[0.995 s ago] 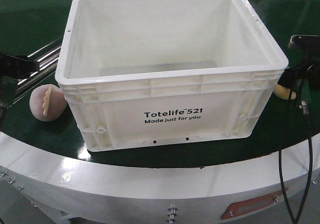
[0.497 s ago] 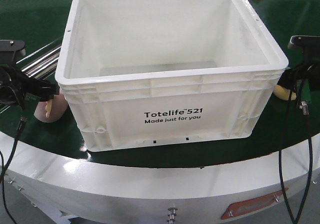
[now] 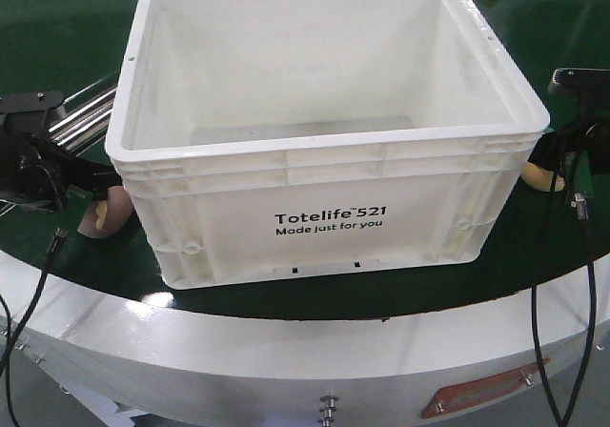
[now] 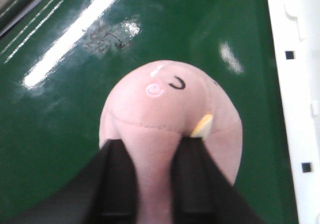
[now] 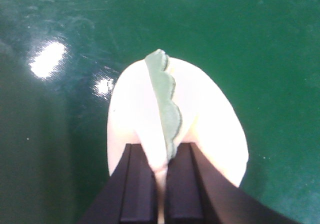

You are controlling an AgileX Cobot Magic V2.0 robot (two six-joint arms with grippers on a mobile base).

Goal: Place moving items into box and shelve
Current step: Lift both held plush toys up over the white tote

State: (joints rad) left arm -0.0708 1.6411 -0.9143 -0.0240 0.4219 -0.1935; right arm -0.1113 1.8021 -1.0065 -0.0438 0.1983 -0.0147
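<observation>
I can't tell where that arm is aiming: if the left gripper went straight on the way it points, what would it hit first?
The pink plush toy: the left gripper has a finger on either side of it. Behind it only the green table shows, though depth is unclear.

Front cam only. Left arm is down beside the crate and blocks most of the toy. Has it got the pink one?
Observer: Yes. In the left wrist view, the left gripper has its jaws pressed into the pink plush, with fabric bulging between them.
Operator: Right side? I only see a yellow sliver.
Observer: The right gripper has its jaws closed on the yellow plush, pinching its green scalloped ridge.
Operator: Which way does the pink one face?
Observer: Its face, a closed eye and a cheek mark, is on the side away from the jaws.
</observation>
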